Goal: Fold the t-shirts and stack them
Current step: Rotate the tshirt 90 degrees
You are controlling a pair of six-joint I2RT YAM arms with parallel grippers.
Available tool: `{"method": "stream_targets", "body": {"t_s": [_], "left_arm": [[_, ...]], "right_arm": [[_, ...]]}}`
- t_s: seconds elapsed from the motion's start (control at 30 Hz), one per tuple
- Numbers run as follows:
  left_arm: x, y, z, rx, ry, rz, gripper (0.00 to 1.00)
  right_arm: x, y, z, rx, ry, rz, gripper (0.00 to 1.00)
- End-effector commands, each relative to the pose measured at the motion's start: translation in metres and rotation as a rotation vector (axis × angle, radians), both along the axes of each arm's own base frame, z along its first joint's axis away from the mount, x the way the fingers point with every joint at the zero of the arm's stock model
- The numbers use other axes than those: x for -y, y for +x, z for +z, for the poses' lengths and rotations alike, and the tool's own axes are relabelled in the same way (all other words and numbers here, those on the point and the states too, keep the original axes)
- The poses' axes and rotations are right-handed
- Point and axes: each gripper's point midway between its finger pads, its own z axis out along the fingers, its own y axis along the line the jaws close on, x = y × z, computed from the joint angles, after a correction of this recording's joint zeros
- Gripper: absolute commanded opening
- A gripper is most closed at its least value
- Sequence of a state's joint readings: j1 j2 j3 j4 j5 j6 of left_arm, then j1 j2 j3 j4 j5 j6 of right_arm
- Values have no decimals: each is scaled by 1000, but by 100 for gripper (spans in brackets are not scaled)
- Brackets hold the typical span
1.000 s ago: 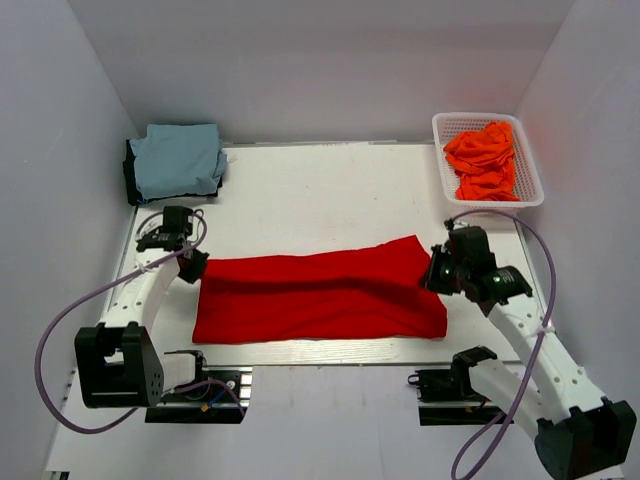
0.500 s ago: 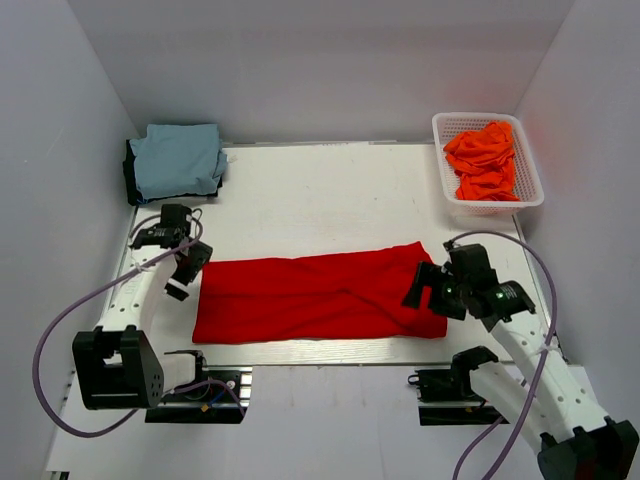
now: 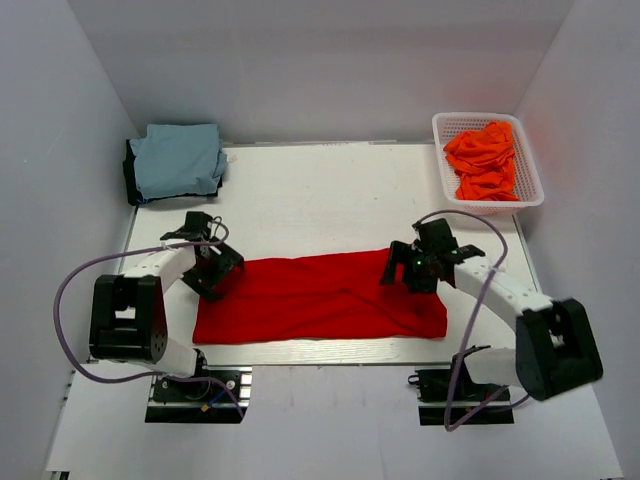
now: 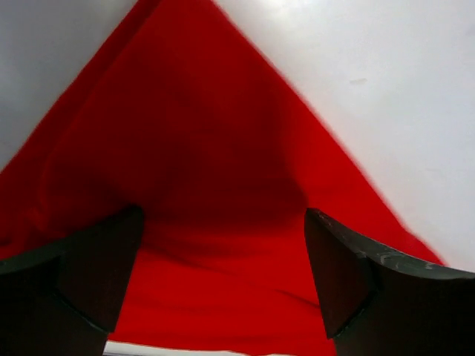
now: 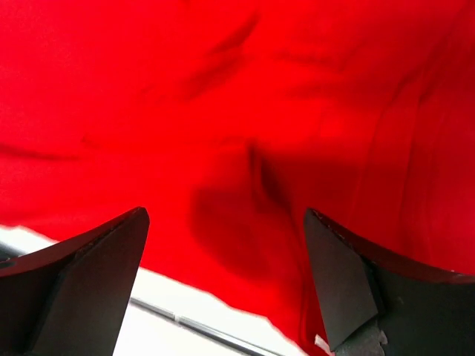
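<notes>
A bright red t-shirt (image 3: pixel 320 298) lies folded into a long strip across the near part of the white table (image 3: pixel 320 190). My left gripper (image 3: pixel 218 271) hovers over the strip's left end, jaws wide and open, with only red cloth (image 4: pixel 223 222) showing below them. Over the right end my right gripper (image 3: pixel 408 270) is open too, with red cloth (image 5: pixel 237 148) beneath and nothing held. A folded light blue t-shirt (image 3: pixel 178 160) rests on a dark one at the back left. Orange t-shirts (image 3: pixel 484 158) are bundled in the basket.
The white mesh basket (image 3: pixel 530 180) stands at the back right corner. White walls close in the table on three sides. Both arms' cables loop beside their bases near the front edge.
Both grippers have opened and let go of the red t-shirt. Each has swung inward over its end of the strip. The shirt's right top corner now lies flatter.
</notes>
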State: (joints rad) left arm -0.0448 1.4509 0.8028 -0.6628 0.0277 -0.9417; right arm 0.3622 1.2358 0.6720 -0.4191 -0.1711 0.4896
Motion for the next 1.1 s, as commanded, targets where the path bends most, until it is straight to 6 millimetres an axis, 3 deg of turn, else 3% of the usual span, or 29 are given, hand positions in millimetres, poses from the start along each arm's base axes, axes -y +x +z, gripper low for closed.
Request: {"method": "stream_targets", "body": {"t_s": [0.0,0.07,0.1,0.17,0.23,0.3,0.33,0.37,0.4,0.43,0.47,0.5,0.53,0.57,0.6,0.63,0.67,0.7,0.77,0.8,0.9,0.97,1.03,1.07], "left_arm": [[4,-17,-14,-52,-1,-35,100],[9,-27,-20,-91,-19,-49,100],[9,-34,-23,-114,-18,-49,100],[8,-46,-27,-155,11,-55,100],[1,-71,-30,-259,63,-47,100],[3,-86,-29,-315,79,-61,100],[3,-97,-29,-345,84,-73,100],[9,-103,-30,-356,71,-96,100],[19,-111,-30,-380,30,-117,100],[24,-118,-31,-397,12,-134,100],[37,-123,-30,-418,-32,-169,100],[43,-129,-30,-441,-48,-189,100],[50,-131,-28,-453,-65,-211,100],[61,-132,-25,-461,-104,-236,100],[74,-130,-21,-455,-120,-272,100],[82,-131,-18,-458,-138,-299,100],[94,-127,-13,-442,-170,-321,100],[107,-125,-6,-442,-176,-366,100],[127,-112,7,-405,-213,-461,100],[137,-118,11,-407,-224,-552,100],[162,-125,13,-390,-250,-694,100],[174,-128,9,-365,-276,-746,100],[182,-136,7,-371,-281,-797,100],[182,-139,4,-381,-267,-806,100]], "right_arm": [[-11,35,6,54,18,-43,90],[-10,45,-3,32,-5,-58,90],[-7,49,-21,-25,-47,-69,90],[-9,61,-21,-28,-61,-75,90],[-9,74,-40,-70,-102,-101,90],[-13,108,-36,-29,-118,-129,90],[-12,116,-48,-44,-141,-131,90],[-17,138,-47,-28,-144,-131,90],[-28,165,-32,34,-121,-110,90],[-37,173,-44,15,-109,-85,90],[-48,195,-44,36,-105,-48,90],[-68,221,-24,91,-48,-16,90],[-80,221,-61,25,-43,20,90],[-101,260,-27,136,10,44,90],[-111,268,-26,142,48,66,90],[-126,265,-47,91,70,99,90],[-146,295,-26,162,126,124,90],[-159,293,-59,125,122,146,90],[-183,321,-25,236,184,167,90],[-194,325,-31,254,207,179,90],[-223,329,-10,295,338,233,90],[-227,320,0,298,374,264,90],[-224,314,-1,307,353,294,90],[-223,310,19,323,343,301,90]]}}
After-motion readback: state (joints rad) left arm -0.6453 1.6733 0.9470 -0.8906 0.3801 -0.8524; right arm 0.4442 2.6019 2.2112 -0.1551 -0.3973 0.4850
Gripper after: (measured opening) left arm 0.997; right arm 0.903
